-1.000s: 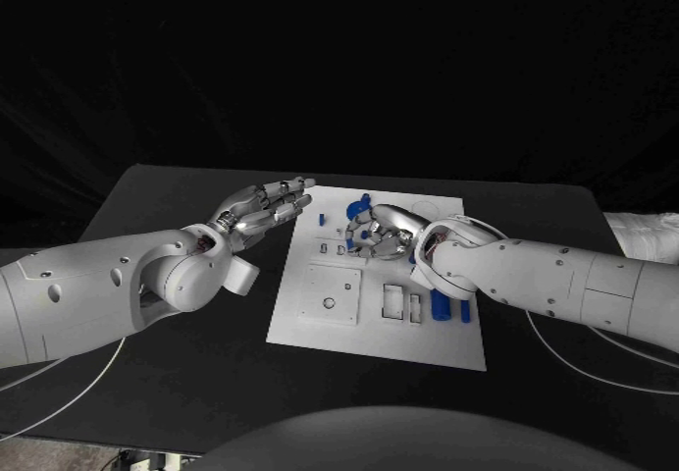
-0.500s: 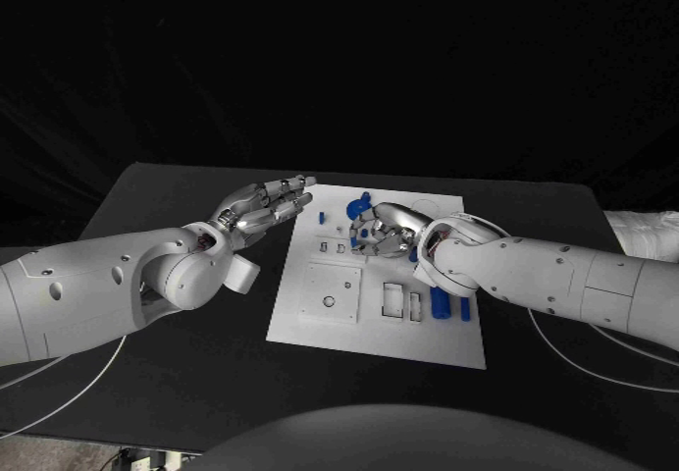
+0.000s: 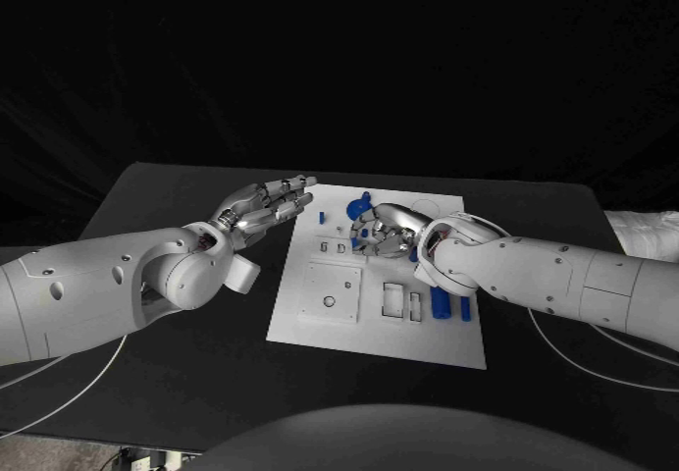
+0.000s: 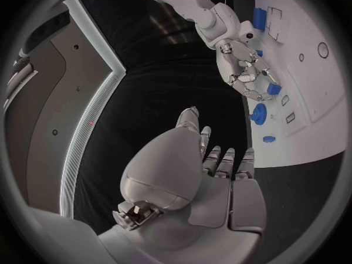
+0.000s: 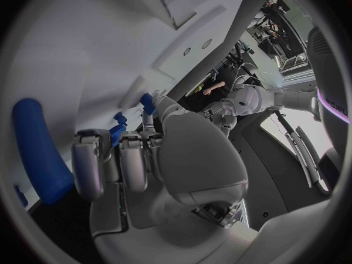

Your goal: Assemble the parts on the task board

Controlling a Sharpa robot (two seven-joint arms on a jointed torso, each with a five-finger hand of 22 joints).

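The white task board (image 3: 329,330) lies mid-table. My right hand (image 3: 380,231) hovers low over its far half, fingers curled, pinching a small blue part (image 4: 273,89) at its fingertips. A round blue part (image 3: 361,208) stands just beyond that hand and a small blue piece (image 3: 321,217) lies to its left. Two long blue parts (image 3: 442,306) lie at the board's right side, under my right forearm. My left hand (image 3: 265,208) floats at the board's left far corner, fingers stretched out and apart, holding nothing. A long blue part (image 5: 37,149) shows beside the right hand's fingers (image 5: 110,158).
Rectangular slots (image 3: 393,297) and a square plate with a round hole (image 3: 330,291) mark the board's near half. Black tabletop (image 3: 184,353) surrounds the board. Cables trail from both arms near the table's edges.
The right hand has edged slightly toward the board's far side, still holding the small blue part. The left hand has stayed put.
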